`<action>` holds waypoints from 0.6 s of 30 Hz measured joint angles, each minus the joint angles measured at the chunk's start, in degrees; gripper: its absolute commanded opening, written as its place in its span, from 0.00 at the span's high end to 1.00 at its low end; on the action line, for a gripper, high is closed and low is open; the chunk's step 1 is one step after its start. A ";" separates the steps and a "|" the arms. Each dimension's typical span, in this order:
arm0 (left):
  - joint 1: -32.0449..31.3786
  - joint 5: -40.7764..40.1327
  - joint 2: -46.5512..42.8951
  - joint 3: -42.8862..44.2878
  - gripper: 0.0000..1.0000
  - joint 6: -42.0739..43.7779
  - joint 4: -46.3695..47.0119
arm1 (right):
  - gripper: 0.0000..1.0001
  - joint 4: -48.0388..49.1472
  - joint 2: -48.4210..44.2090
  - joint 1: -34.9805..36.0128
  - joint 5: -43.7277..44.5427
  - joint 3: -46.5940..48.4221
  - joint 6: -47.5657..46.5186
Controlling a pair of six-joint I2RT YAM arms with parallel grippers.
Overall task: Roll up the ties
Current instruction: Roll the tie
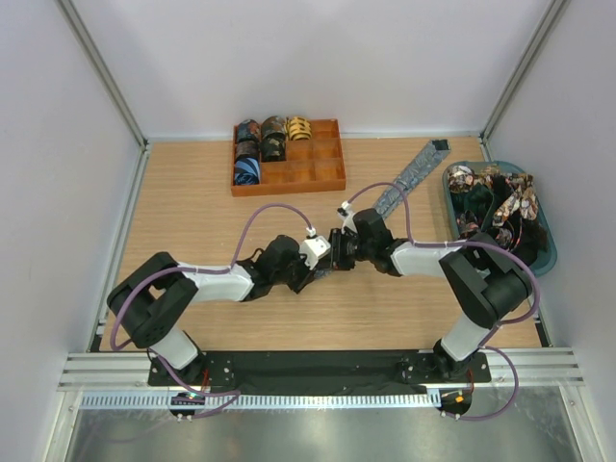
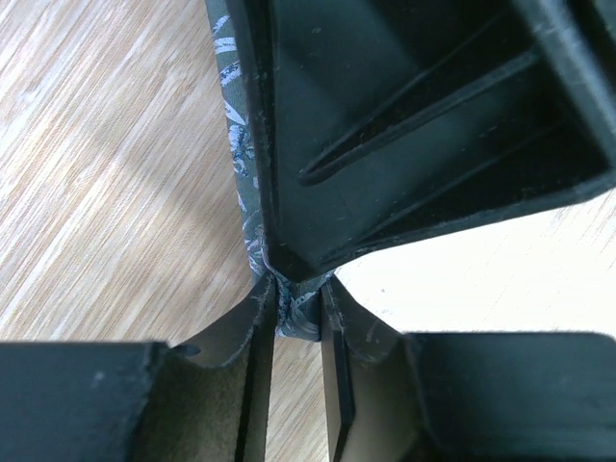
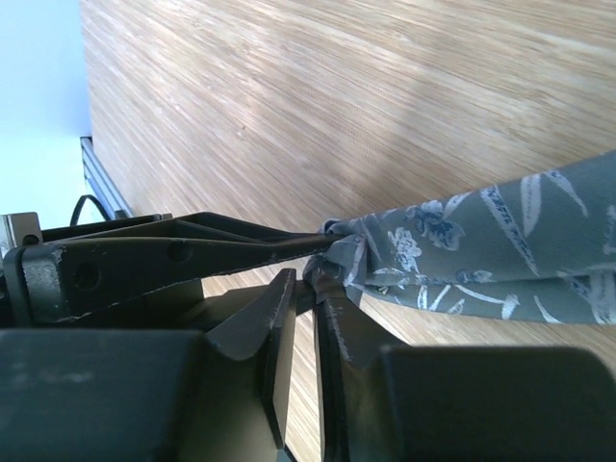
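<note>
The long grey-blue leaf-printed fabric tie lies diagonally on the pale wooden bench, its near end at mid-bench. The left claw is narrowed, pinching that end's tip. The right claw grips the same bunched end just beside it. Rolled ties sit in the orange compartment tray, and loose ties fill the teal bin.

High rear overview, close wrist views sharing one tie
</note>
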 measured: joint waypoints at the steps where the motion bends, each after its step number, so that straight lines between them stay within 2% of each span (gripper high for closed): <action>1: 0.00 0.00 0.02 0.07 0.75 0.02 -0.09 | 0.81 0.57 0.26 0.00 -0.35 0.00 0.15; 8: -0.02 0.02 0.02 0.09 0.64 -0.55 -0.48 | 0.85 3.02 5.64 0.00 -2.10 0.00 1.16; 11: -0.11 0.13 -0.02 0.09 0.52 -1.03 -0.48 | 0.86 3.15 6.80 -0.02 -2.67 0.33 0.98; 12: -0.17 0.22 -0.13 0.09 0.44 -1.38 -0.61 | 0.87 2.80 6.93 -0.02 -2.75 0.72 0.72; 14: -0.26 0.31 -0.61 0.09 0.37 -2.08 -1.38 | 0.87 1.88 7.34 0.00 -2.82 1.86 -0.46; 18: -0.09 0.59 -2.69 0.11 0.34 -4.09 -4.26 | 0.87 -1.49 7.67 0.00 -2.82 4.15 -3.67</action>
